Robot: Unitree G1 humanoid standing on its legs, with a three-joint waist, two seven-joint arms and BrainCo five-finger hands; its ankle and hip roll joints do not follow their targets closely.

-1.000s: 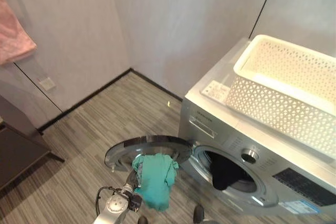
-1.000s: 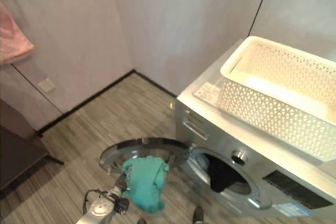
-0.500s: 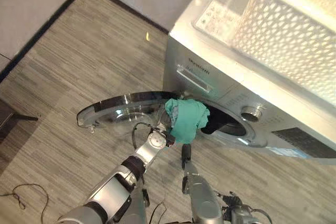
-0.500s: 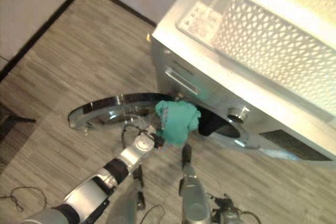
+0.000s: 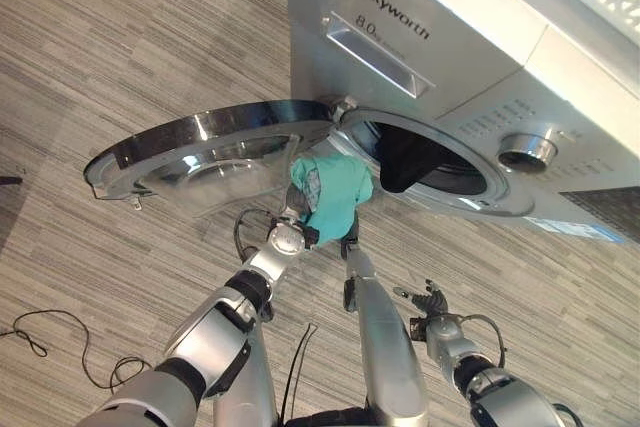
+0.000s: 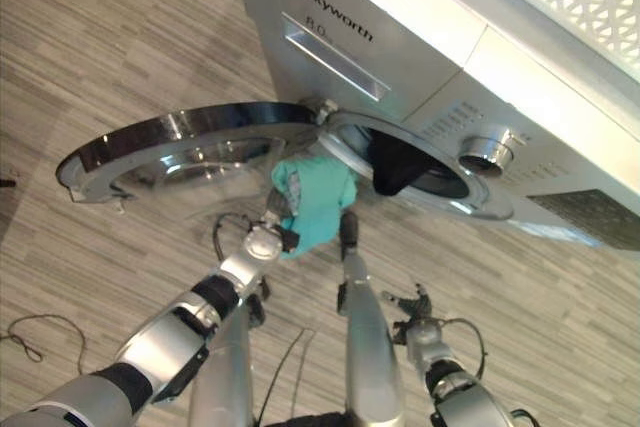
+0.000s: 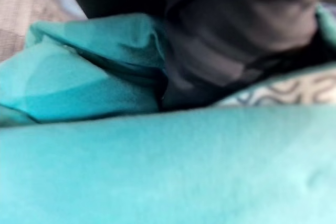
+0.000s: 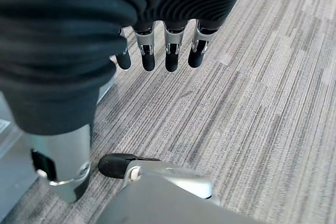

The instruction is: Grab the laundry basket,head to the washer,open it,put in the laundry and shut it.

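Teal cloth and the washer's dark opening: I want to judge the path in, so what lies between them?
A black cloth hanging over the opening's rim lies between: in the left eye view the teal cloth, bunched at the left hand, hangs just before the drum opening, whose door stands open.

Even, soft indoor light — no hard shadows falling on the floor (image 5: 120, 37).
Glare is streaking the chrome door ring (image 5: 205, 132); the teal cloth (image 7: 168, 171) is blurring out of focus — pressed close against the wrist lens.

Cloth (image 5: 334, 190) before washer (image 5: 450, 67) opening
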